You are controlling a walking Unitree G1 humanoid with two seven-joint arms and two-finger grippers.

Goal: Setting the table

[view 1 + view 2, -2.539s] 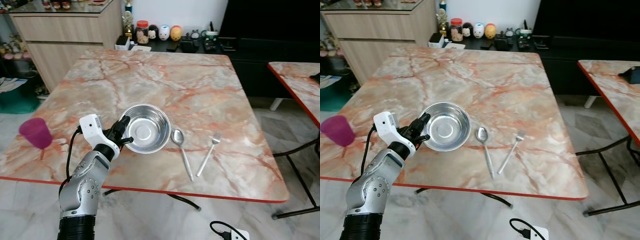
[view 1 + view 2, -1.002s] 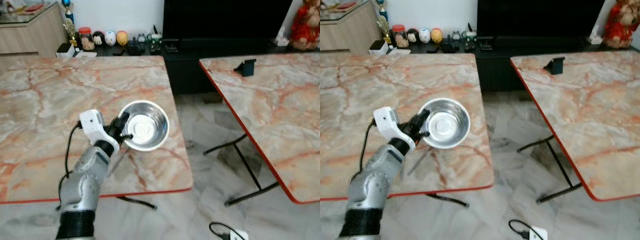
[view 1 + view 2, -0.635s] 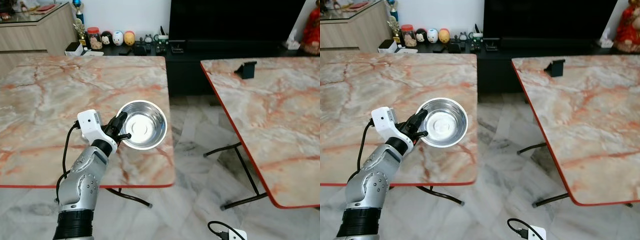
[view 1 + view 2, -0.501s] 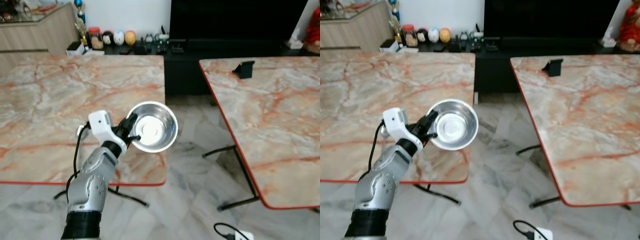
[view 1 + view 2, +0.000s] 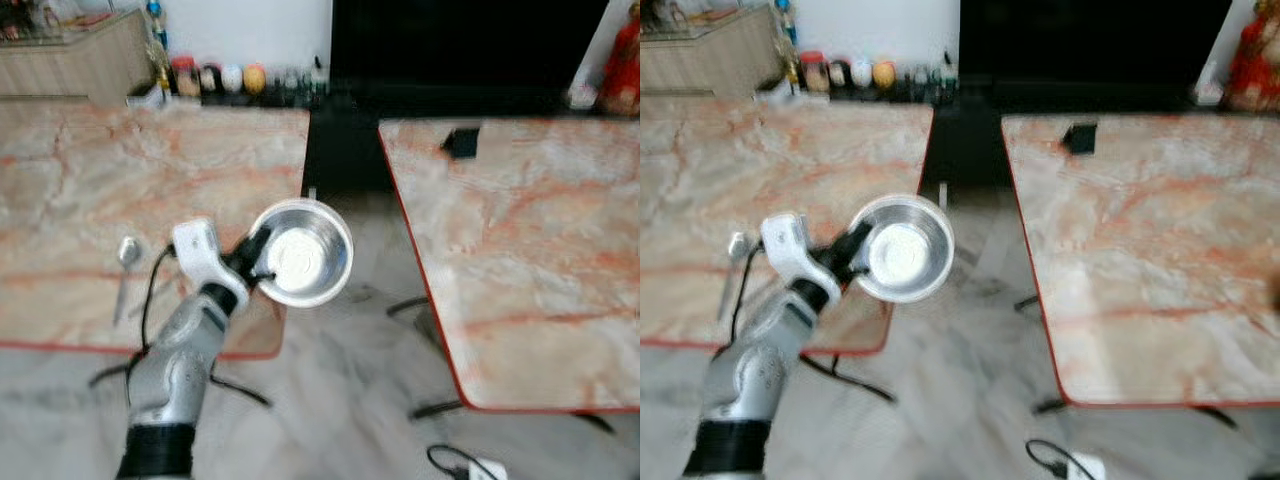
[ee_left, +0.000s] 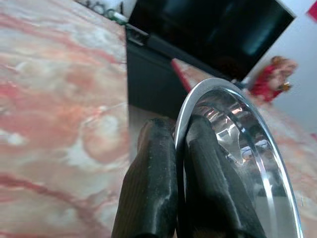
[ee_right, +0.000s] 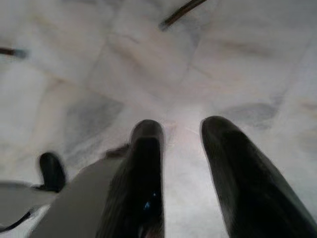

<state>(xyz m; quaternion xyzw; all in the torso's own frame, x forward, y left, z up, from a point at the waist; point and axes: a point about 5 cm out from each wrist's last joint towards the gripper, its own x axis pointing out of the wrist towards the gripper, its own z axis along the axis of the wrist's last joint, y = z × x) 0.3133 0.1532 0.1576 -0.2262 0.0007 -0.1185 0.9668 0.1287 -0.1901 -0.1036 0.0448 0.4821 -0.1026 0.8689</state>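
A round steel bowl hangs in the air just past the front right corner of the left marble table. My left gripper is shut on the bowl's near rim. In the left wrist view the two black fingers pinch the rim of the bowl, one inside and one outside. A spoon lies on the left table beside my forearm. My right gripper hangs open over the pale floor with nothing between its fingers.
A second marble table with a red edge stands to the right, with a small black object at its far side. A floor gap separates the tables. A dark TV cabinet and a shelf of figurines are behind. The white piece with a black cable is part of my right gripper.
The whole picture has shifted and blurred, so the camera has moved. The bowl stays in my left gripper, now just off the left table's corner over the floor.
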